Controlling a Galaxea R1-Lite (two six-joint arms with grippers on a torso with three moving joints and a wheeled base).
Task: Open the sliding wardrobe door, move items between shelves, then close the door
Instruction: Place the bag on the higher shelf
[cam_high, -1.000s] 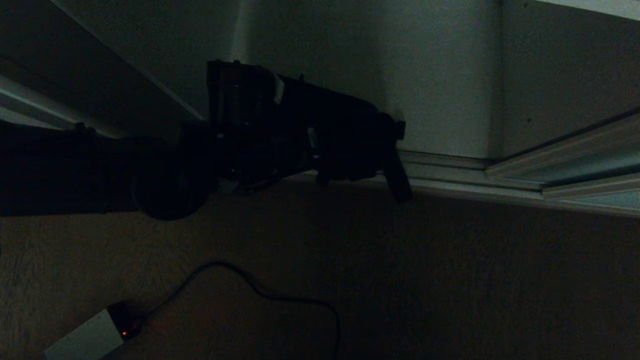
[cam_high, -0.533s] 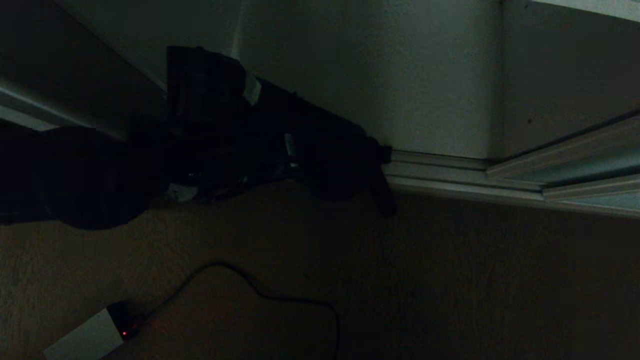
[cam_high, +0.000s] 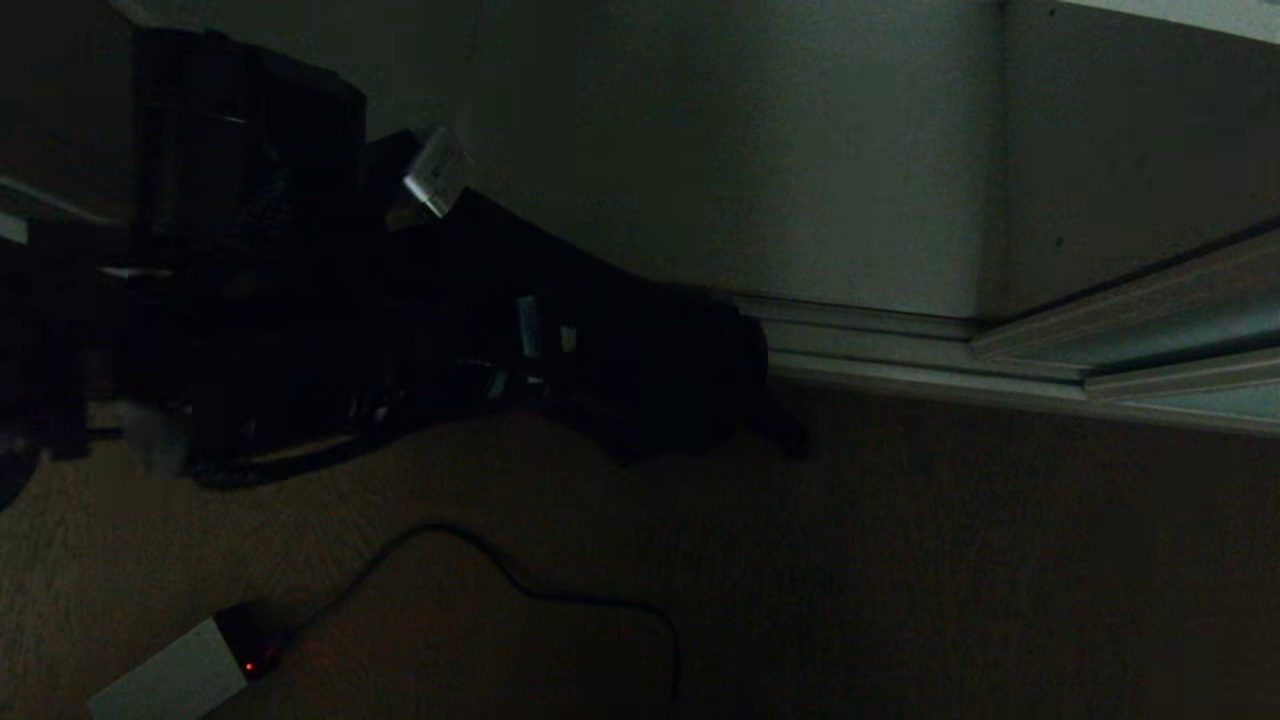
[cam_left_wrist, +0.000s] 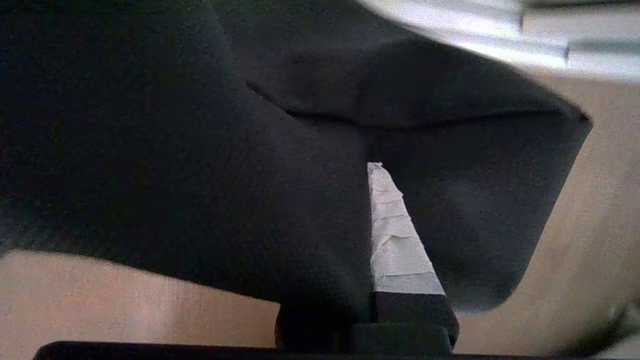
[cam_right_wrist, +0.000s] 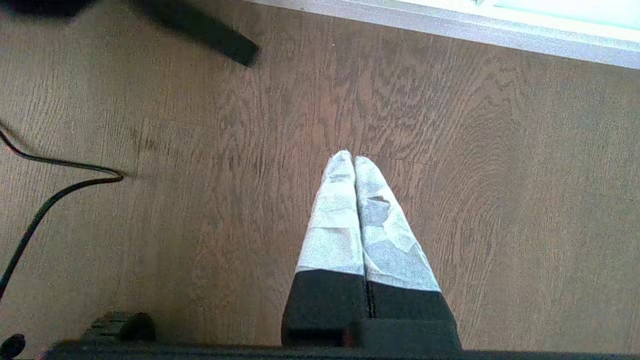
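Nearest, low on the wood floor (cam_high: 900, 560), a small white box with a red light (cam_high: 175, 680) lies with a black cable (cam_high: 540, 592) looping away from it. The right gripper (cam_right_wrist: 354, 162) hangs parked just above those same boards, pointing down at the floor, its two tape-wrapped fingers (cam_right_wrist: 335, 220) pressed flat together with nothing between them.

Further in, the left arm (cam_high: 250, 300) comes across from the robot's left side, a dark bulk angled down and toward the wardrobe. The left gripper (cam_left_wrist: 372, 170) is clamped tight on the black fabric bag (cam_left_wrist: 200, 165): in its own wrist view one taped finger (cam_left_wrist: 395, 240) shows pale against the cloth while the other is buried behind a fold. The bag droops from that pinch in a heavy sag above the floor, its lower end (cam_high: 690, 400) hanging just in front of the wardrobe's bottom track (cam_high: 900, 340), with a strap end (cam_high: 790, 435) trailing down beside it. Whether the cloth touches the boards I cannot tell in this gloom.

Beyond, the pale wardrobe panel (cam_high: 800, 150) stands upright above the track, and the sliding wardrobe door (cam_high: 1200, 345) shows at the far right, its silvery frame running along the rail.
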